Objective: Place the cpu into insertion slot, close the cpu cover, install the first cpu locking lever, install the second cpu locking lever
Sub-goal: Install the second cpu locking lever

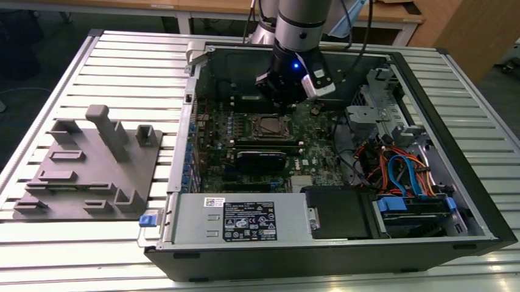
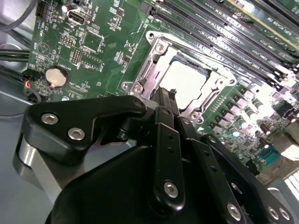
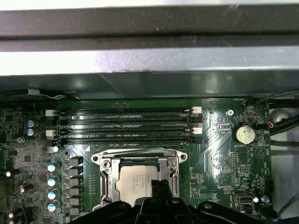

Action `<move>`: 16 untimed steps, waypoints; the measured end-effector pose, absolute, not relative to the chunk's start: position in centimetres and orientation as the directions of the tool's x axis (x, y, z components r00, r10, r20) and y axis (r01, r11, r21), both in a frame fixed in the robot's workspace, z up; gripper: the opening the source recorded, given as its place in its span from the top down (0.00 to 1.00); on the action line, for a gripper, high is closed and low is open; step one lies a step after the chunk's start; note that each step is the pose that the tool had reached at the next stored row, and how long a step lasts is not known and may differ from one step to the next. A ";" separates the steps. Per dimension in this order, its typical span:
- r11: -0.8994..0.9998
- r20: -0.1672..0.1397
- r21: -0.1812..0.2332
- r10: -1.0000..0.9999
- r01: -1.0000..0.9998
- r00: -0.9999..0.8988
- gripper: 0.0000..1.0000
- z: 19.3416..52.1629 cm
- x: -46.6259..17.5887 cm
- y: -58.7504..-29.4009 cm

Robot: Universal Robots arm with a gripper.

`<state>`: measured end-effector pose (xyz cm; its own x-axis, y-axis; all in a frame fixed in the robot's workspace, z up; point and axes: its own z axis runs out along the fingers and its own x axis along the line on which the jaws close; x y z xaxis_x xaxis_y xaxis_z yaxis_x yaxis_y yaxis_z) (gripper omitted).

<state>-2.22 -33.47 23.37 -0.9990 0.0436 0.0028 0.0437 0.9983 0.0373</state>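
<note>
The cpu [image 3: 139, 181] lies flat in the insertion slot [image 1: 255, 126] on the green board, its silver-grey top bright in the second wrist view [image 2: 189, 80]. The cpu cover [image 3: 140, 161], a silver frame with a square cut-out, is folded down around it. My gripper [image 2: 167, 92] is shut with nothing between its black fingers. Its tips hover just above one edge of the cover, overlapping the chip's edge in the first wrist view [image 3: 161, 185]. In the exterior view the gripper [image 1: 284, 103] hangs inside the open computer case, just behind the socket.
Long black memory slots [image 3: 126, 123] run beside the socket, and a coin battery [image 3: 244, 135] sits further along the board. The case walls, a power supply [image 1: 235, 222], a drive cage [image 1: 374, 109] and coloured cables [image 1: 398, 170] crowd the board. A grey fixture block [image 1: 89, 164] stands at the exterior view's left.
</note>
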 end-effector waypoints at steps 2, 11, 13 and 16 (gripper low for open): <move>0.998 0.003 0.038 0.044 0.044 -0.999 0.90 23.4 -2.2 -33.5; 0.996 0.004 0.074 0.043 0.044 -0.999 0.90 23.3 -2.2 -34.2; 0.996 0.004 0.076 0.043 0.044 -0.999 0.90 23.2 -2.2 -34.4; 0.996 0.005 0.076 0.043 0.044 -0.999 0.90 23.2 -2.2 -34.4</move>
<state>-2.22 -34.39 23.25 -0.9990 0.0434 0.0045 0.0437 0.9961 0.0762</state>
